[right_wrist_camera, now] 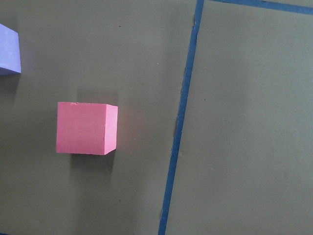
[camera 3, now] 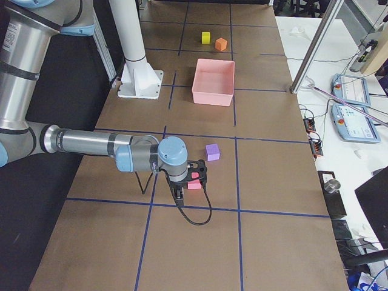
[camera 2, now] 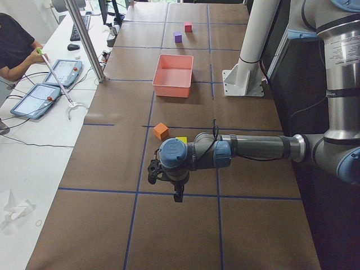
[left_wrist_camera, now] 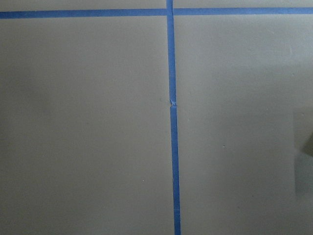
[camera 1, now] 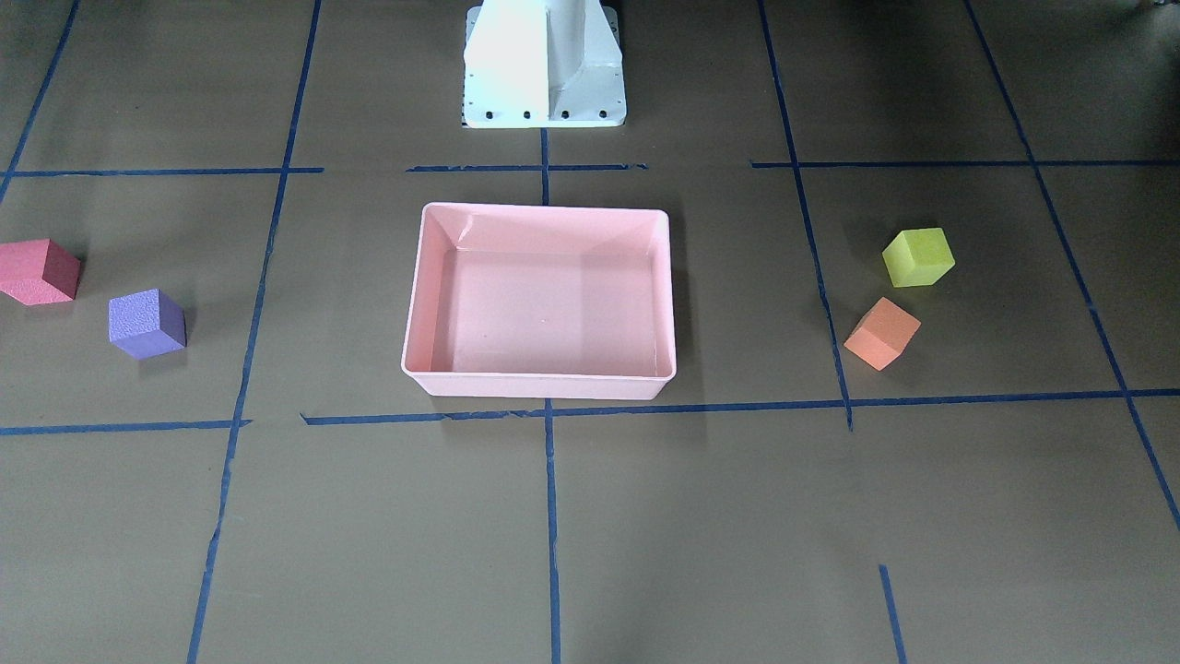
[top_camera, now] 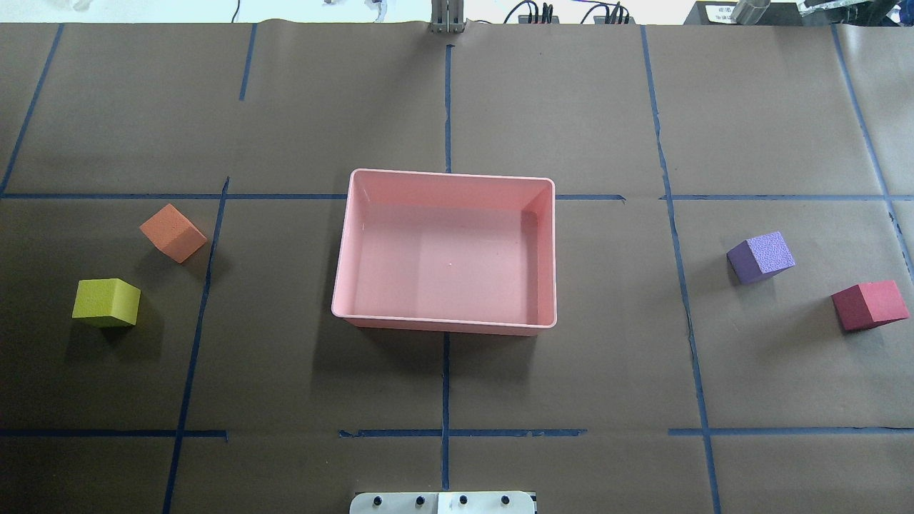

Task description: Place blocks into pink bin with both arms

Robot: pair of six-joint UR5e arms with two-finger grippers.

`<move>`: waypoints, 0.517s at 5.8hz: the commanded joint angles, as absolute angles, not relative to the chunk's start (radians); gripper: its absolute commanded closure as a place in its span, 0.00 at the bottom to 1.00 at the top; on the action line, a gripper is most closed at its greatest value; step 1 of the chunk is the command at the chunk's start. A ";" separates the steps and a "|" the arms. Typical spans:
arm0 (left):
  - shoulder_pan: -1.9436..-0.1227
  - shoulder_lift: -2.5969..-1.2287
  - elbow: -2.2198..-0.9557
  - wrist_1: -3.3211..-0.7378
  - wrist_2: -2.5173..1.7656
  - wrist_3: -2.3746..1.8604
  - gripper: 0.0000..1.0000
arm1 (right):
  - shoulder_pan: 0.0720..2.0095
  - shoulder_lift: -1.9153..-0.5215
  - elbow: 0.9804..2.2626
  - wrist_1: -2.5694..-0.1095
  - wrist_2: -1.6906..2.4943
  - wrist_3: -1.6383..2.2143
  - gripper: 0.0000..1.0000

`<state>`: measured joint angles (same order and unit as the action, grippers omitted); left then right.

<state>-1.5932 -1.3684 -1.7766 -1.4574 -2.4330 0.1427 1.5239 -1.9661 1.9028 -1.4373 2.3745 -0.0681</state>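
red block [right_wrist_camera: 87,128] sits left of the middle in my right wrist picture, so i think the right gripper [camera 3: 191,176] must slide that way first. the pink bin [top_camera: 446,175] lies in the middle of the overhead picture, with nothing in it. the left gripper [camera 2: 166,177] hangs by the yellow block [camera 2: 181,139]. both grippers are open.

The red block [camera 1: 35,270] is cut by the front-facing view's left edge, and in the right side view it is partly hidden behind the right pincer [camera 3: 189,177]. The left arm [camera 2: 256,147] hides most of the yellow block [camera 2: 181,139]. The left pincer [camera 2: 167,181] and the right one show only small and side-on, but their jaws stand open.
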 commanded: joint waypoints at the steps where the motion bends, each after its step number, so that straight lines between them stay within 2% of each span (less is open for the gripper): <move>1: -1.588 -1.353 -1.820 -1.447 -2.415 0.140 0.00 | 1.523 -1.970 1.907 -1.437 2.368 -0.066 0.00; 3: -1.586 -1.348 -1.835 -1.428 -2.413 0.138 0.00 | 1.523 -1.971 1.907 -1.437 2.381 -0.064 0.00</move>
